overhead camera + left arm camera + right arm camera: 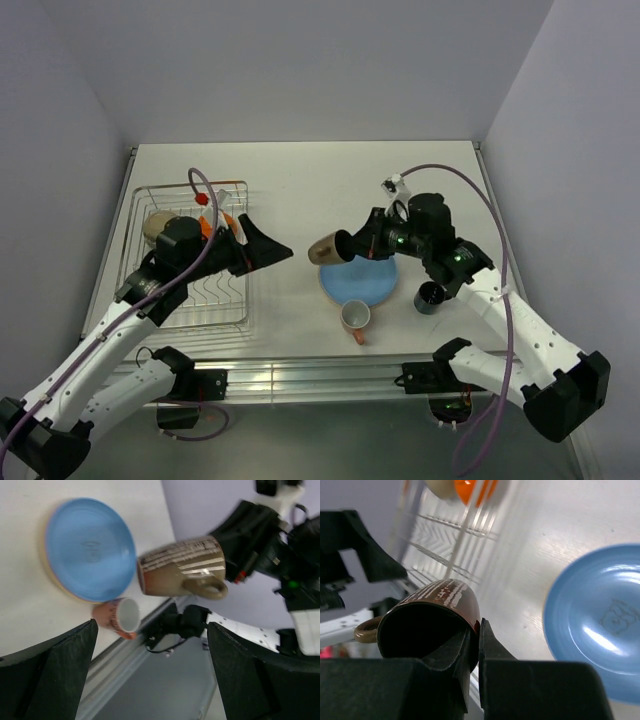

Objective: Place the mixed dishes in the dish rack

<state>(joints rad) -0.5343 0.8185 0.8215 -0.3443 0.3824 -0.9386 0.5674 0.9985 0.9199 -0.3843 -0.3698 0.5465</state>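
Right gripper [476,639]: I read it as clamped on the dark brown mug [431,615], one finger inside the mouth and one outside, pinching the rim wall.
Left gripper [265,241]: fingers spread wide with nothing between them; it sits at the right edge of the dish rack [190,262].
Dark brown mug, material: glazed ceramic, brown with pale streaky bands, and a loop handle.
Dark brown mug, place: in the air, tipped on its side, above the table [300,180], between the rack and the blue plate [358,281].
Blue plate: round, glossy, shallow, with a tan rim edge; it lies flat on the table, right of centre.
Pinkish-orange mug [355,318]: small, with a white inside. It is upright, just in front of the blue plate.
Dark blue mug [431,297]: dark glaze, upright, to the right of the plate and under the right arm.
Dish rack: thin silver wire with a wavy floor and raised sides.
In rack: a cream bowl [160,226] and an orange-sided bowl [216,223] at the far end, partly hidden by the left arm.
Right wrist only: the mug's dark hollow inside and the finger grip on its rim; a faint stamped mark in the plate's centre.
Left wrist only: the mug's full handle loop; my own matte black fingers [55,672] frame it.
Top only: the dark blue mug and the whole layout.
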